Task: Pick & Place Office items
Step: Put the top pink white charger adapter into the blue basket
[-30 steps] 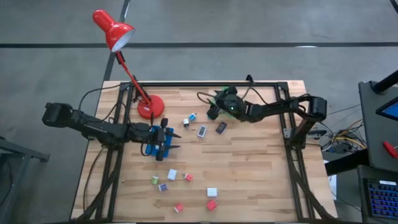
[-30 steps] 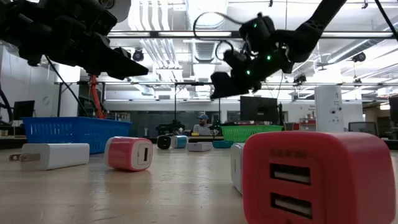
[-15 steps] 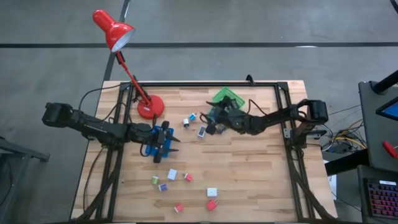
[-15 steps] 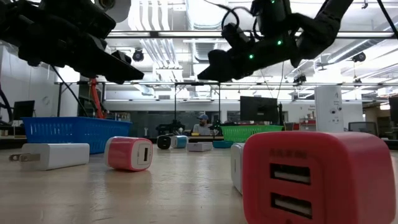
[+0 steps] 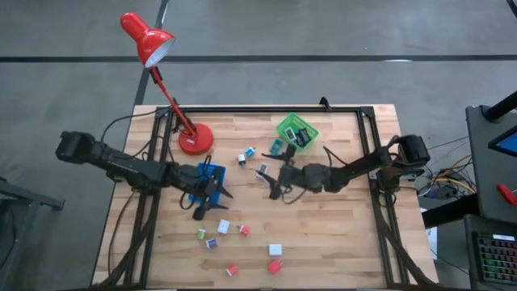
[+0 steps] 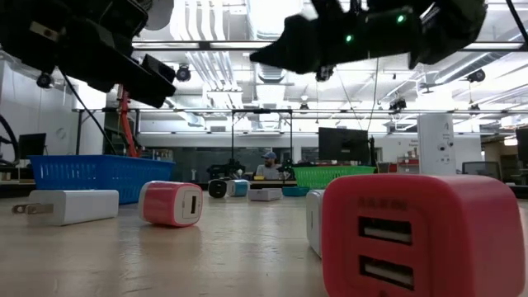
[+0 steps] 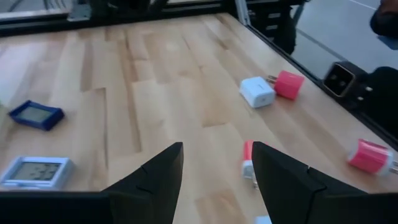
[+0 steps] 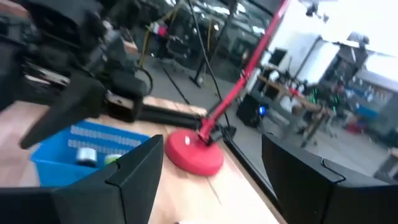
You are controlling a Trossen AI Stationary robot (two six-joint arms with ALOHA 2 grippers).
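Wooden slatted surface (image 5: 323,218), framed by dark rails, on which the office items are scattered. A loose group is seen toward the near edge in the high view: a white block (image 5: 224,227), a green block (image 5: 201,234), a purple piece (image 5: 211,242), a small red block (image 5: 244,229), a white charger (image 5: 275,250) and two red chargers (image 5: 275,266) (image 5: 233,269). Further pieces are seen near the middle, just beside the right arm, among them a white and teal piece (image 5: 245,155).

Left pincer (image 5: 208,202): held over the near side of the blue tray (image 5: 212,171), fingers (image 7: 158,174) set apart, nothing between them. In the left wrist view, a white charger (image 7: 257,91) touching a red one (image 7: 288,83) is seen ahead, with two flat display pieces (image 7: 36,114) (image 7: 37,172) off to one side.

Right pincer (image 5: 277,185): held above the surface near its middle, fingers (image 8: 140,171) apart and empty.

Green basket (image 5: 284,129): at the far edge, with dark items inside. Red desk lamp (image 5: 194,139): base on the far left of the surface.

Low view: a red two-port charger (image 6: 421,239) fills the foreground; a white plug adapter (image 6: 70,206) and a red charger (image 6: 170,203) lie apart to the side.
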